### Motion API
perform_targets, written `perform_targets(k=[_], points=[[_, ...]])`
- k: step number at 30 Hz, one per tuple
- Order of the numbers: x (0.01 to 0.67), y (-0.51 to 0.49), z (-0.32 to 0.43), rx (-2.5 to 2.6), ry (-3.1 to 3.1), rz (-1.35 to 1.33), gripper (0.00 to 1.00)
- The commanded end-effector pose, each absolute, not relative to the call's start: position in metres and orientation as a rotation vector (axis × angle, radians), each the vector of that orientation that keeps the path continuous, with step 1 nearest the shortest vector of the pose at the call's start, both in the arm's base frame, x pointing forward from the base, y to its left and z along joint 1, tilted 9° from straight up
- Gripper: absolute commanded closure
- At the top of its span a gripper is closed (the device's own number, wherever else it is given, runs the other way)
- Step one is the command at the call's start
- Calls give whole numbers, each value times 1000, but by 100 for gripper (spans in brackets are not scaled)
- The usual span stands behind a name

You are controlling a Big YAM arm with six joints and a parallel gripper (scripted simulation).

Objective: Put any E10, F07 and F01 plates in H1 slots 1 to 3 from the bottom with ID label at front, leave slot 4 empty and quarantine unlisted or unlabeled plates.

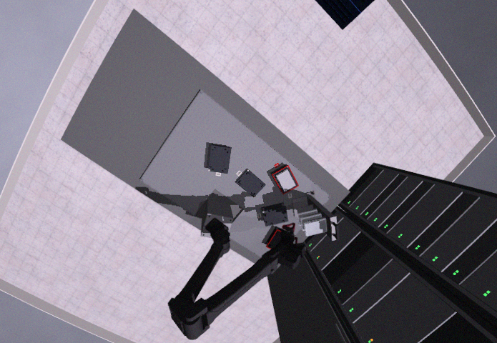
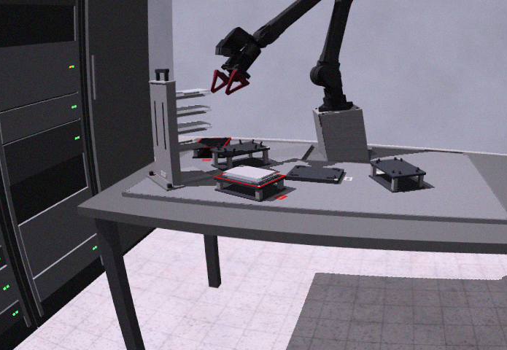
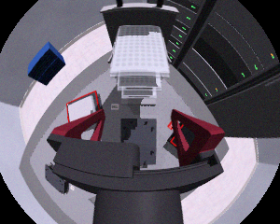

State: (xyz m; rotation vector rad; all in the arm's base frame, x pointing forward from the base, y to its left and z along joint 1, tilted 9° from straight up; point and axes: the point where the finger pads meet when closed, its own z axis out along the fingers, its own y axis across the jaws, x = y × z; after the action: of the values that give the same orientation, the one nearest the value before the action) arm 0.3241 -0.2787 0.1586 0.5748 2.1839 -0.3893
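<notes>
I have the gripper (image 2: 225,82) in the air just right of the hotel (image 2: 163,123), level with its top shelf, fingers spread wide and holding nothing. A white plate (image 3: 139,55) lies on that top shelf, straight ahead of the fingers in the wrist view. Another white plate (image 2: 249,173) sits on a red-edged nest (image 2: 262,184) near the front of the surface (image 2: 386,197).

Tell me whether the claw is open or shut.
Open: the claw has its red fingers spread wide with nothing between them, facing the plate in the hotel's top slot.
</notes>
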Motion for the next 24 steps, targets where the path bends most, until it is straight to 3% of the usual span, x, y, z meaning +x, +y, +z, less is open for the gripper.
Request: perform_targets(k=[1, 24], points=[[347, -300, 203, 554, 2093, -431, 0], [374, -310, 206, 544, 2095, -423, 0]])
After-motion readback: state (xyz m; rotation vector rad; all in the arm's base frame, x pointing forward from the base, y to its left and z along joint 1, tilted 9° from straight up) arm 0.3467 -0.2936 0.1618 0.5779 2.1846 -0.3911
